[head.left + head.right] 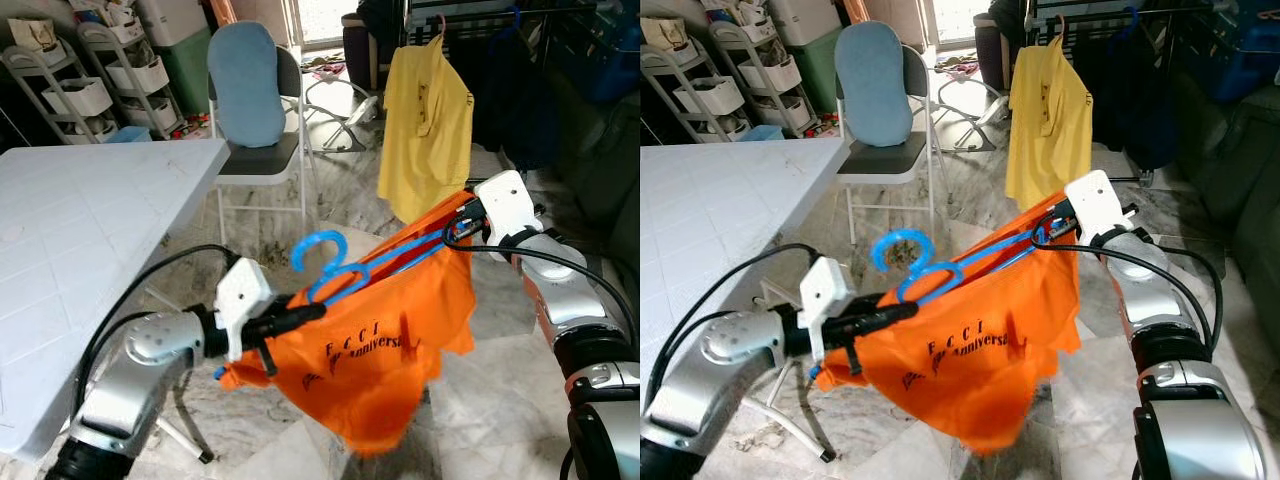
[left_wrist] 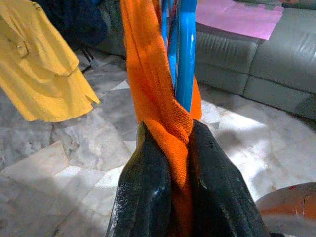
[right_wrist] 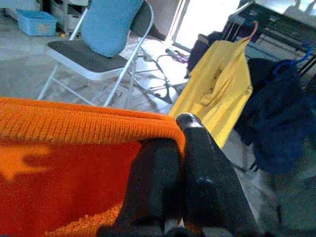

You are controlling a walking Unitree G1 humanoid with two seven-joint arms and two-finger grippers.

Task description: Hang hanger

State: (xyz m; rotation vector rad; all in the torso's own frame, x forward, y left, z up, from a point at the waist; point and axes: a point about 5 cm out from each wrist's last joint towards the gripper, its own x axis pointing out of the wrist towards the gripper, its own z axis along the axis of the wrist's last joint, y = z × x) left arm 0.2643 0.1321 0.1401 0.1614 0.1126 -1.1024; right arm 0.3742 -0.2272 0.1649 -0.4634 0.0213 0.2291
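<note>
An orange t-shirt (image 1: 385,340) on a blue hanger (image 1: 335,275) hangs in the air between my two arms. My left gripper (image 1: 305,315) is shut on the shirt's shoulder and the hanger near its hook; the left wrist view shows orange cloth (image 2: 168,128) and the blue bar (image 2: 185,54) pinched between the black fingers (image 2: 143,192). My right gripper (image 1: 455,222) is shut on the edge of the shirt's neck opening, with the cloth (image 3: 79,123) clamped by its fingers (image 3: 197,163). The hanger's hook (image 1: 320,245) points up. Beyond stands a clothes rack (image 1: 1110,12) with a yellow shirt (image 1: 425,125).
A white folding table (image 1: 80,240) stands at the left. A folding chair (image 1: 260,150) with a blue cushion is behind it. Shelving racks (image 1: 100,70) line the back left. Dark clothes (image 1: 520,80) hang on the rack, and a grey sofa (image 2: 256,64) lies to the right.
</note>
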